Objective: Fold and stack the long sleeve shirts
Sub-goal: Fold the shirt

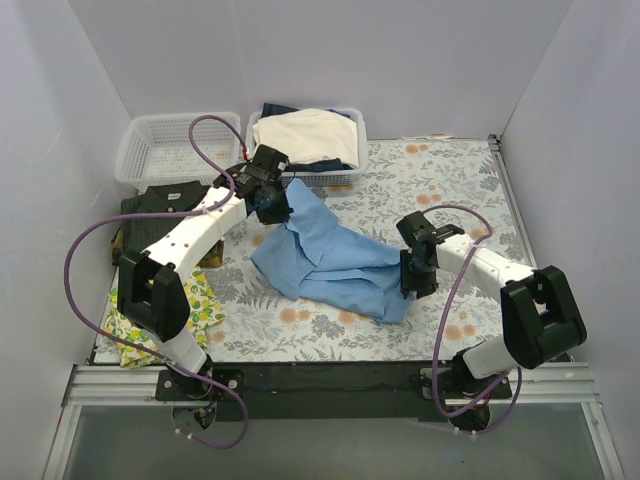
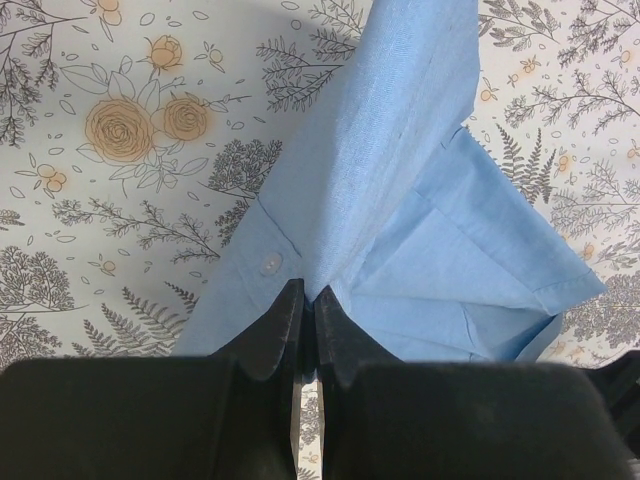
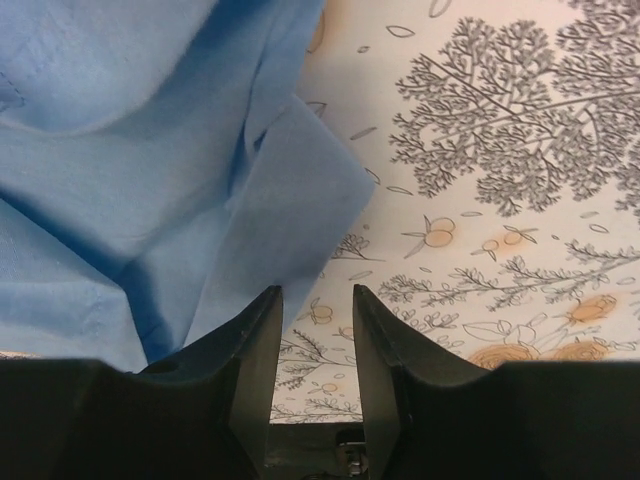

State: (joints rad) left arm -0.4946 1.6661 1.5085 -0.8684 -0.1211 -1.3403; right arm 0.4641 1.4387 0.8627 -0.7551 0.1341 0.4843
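The light blue shirt [image 1: 330,265] lies in the middle of the bench [image 1: 450,180], all bunched up and not folded. One end of it goes up toward the far edge. The left arm [image 1: 195,232] reaches over to that end. Its jaws are pressed together and pinch a bit of the blue cloth, right beside a little white button [image 2: 270,263]. The cloth is pulled up into a point there. The right arm [image 1: 480,262] is by the other end of the shirt, nearer the right edge. Its jaws are spread apart with nothing between them. Only the flower pattern of the bench shows in the gap, and the shirt's edge lies just beside one finger [image 3: 250,350]. The dark shirt [image 1: 165,205] lies flat at the left edge, partly hidden behind the left arm. A yellow lemon cloth [image 1: 205,300] is at the near left corner. Two white baskets stand along the far edge. The left basket [image 1: 135,160] sits in the far left corner. The next basket [image 1: 358,130] holds cream clothes [image 1: 305,135].
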